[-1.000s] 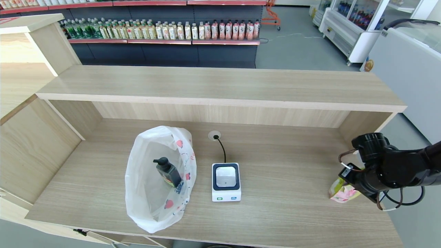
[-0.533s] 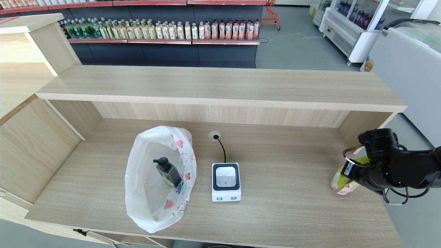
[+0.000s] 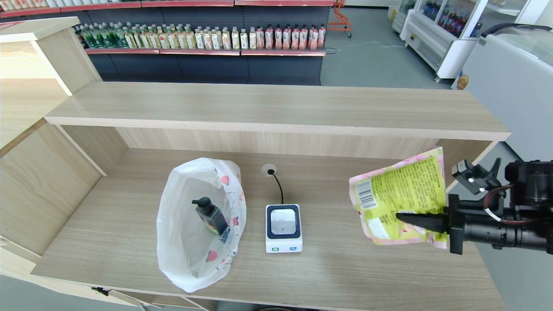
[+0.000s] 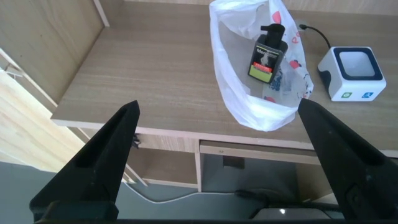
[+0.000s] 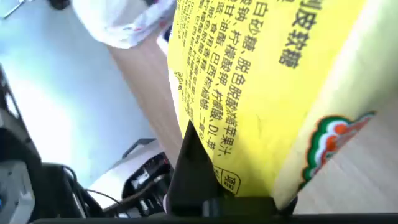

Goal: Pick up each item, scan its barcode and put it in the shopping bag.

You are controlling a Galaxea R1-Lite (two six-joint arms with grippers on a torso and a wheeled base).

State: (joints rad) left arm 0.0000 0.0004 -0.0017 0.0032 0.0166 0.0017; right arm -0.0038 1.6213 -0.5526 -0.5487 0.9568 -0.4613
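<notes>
A yellow-green snack pouch [image 3: 399,196] with a pink border hangs above the right part of the counter, its barcode side facing up. My right gripper [image 3: 421,221] is shut on its lower edge; up close the yellow pouch [image 5: 267,93] sits over a dark finger [image 5: 196,168]. The white barcode scanner [image 3: 283,227] sits mid-counter, left of the pouch. A white shopping bag [image 3: 201,222] lies open left of the scanner, with a dark pump bottle [image 3: 211,215] inside. My left gripper [image 4: 217,162] is open, off the counter's near edge before the bag [image 4: 258,68].
The scanner's black cable [image 3: 277,185] runs back to a hole in the counter. A raised wooden ledge [image 3: 276,108] walls the back and wooden panels close the left side. Stocked shelves and freezers stand in the room behind.
My right gripper has lifted the pouch off the counter's right end and swung it up and left, turning it so the barcode side shows. The bag, bottle and scanner have not moved.
</notes>
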